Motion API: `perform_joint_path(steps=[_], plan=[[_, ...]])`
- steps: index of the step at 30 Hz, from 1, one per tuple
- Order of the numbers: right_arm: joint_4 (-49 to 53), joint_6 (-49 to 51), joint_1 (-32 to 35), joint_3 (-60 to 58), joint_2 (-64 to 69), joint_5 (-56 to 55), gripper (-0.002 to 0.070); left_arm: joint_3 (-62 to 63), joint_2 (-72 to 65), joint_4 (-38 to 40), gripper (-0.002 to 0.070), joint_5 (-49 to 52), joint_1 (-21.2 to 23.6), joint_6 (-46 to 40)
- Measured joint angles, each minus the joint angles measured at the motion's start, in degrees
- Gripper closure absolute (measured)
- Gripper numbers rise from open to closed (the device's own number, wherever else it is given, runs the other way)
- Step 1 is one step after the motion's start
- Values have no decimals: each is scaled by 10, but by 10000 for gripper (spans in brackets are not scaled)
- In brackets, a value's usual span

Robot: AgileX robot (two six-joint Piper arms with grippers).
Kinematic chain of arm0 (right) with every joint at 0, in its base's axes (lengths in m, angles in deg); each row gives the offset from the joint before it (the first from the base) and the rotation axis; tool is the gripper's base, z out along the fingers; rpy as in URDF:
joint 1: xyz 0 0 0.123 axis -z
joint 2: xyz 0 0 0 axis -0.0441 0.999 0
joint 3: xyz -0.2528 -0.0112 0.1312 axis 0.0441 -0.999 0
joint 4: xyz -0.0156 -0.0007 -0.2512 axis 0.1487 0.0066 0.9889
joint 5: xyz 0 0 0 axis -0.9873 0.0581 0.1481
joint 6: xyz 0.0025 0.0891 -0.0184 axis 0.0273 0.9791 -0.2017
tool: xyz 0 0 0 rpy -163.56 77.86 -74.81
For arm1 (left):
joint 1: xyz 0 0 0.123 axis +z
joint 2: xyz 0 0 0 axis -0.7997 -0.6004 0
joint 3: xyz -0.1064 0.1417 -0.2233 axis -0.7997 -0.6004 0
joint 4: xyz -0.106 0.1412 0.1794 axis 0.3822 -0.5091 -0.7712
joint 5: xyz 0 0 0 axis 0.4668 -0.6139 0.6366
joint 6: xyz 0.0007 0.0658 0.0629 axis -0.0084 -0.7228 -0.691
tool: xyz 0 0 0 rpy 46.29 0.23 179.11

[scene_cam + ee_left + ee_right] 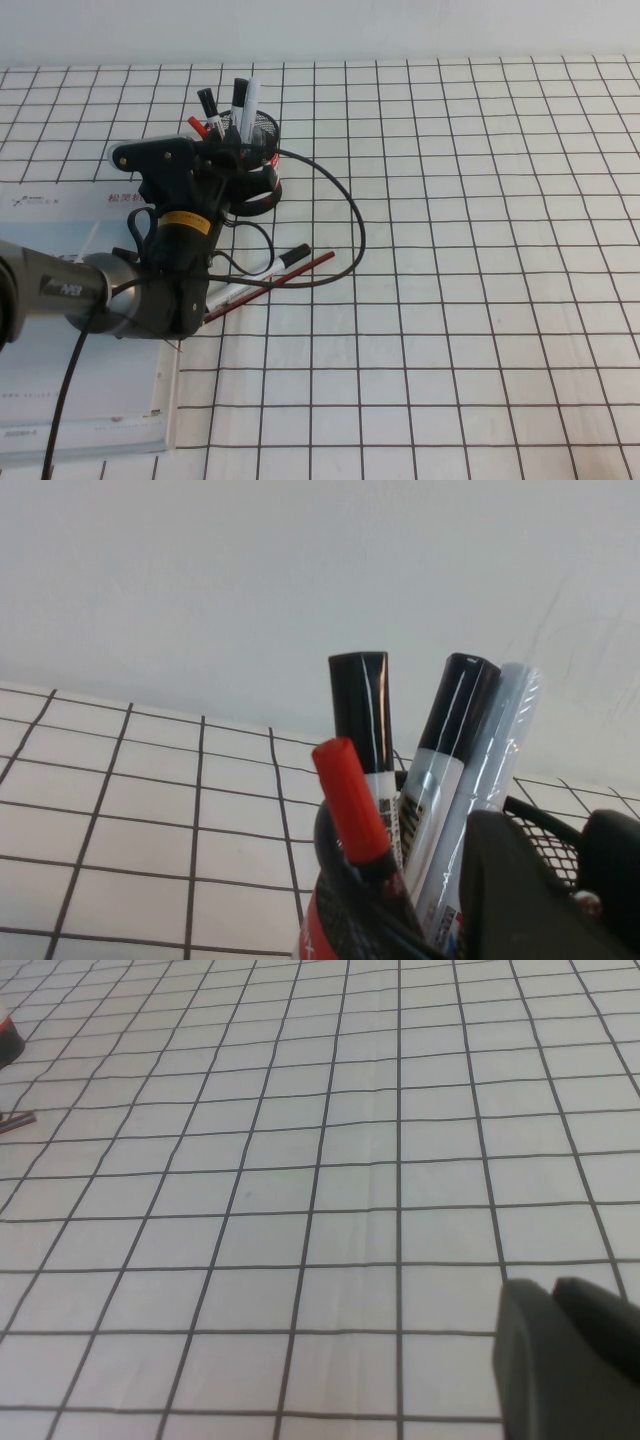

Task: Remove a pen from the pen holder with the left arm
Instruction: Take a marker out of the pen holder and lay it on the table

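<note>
Gridded white counter (pixel 480 300): left gripper (pixel 228 158) at black mesh pen holder (pixel 266 130), lined up on capped markers (pixel 246 105), grip can't be told; right gripper (pixel 565 1360) parked well apart.

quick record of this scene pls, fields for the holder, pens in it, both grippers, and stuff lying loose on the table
pen holder: black mesh cup, upright on the grid table
pens in holder: red-capped pen, two black-capped markers, grey pen
left gripper: at the holder, beside the pens; no pen out yet
right gripper: low over the grid, far from the holder
loose on table: black-capped pen, thin red stick, side by side
other: white book, robot's left side
</note>
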Motion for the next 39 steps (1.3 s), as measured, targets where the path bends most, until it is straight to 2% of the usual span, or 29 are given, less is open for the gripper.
perform_joint_path(steps=[4, 17, 35, 39], plan=[[0, 0, 0, 0, 0, 0, 691, 0, 0, 0, 568, 0, 0, -1], [0, 0, 0, 0, 0, 0, 691, 0, 51, -1, 569, 29, 0, -54], [0, 0, 0, 0, 0, 0, 691, 0, 220, -1, 570, 185, 0, -142], [0, 0, 0, 0, 0, 0, 691, 0, 252, -9, 570, 254, 0, -150]])
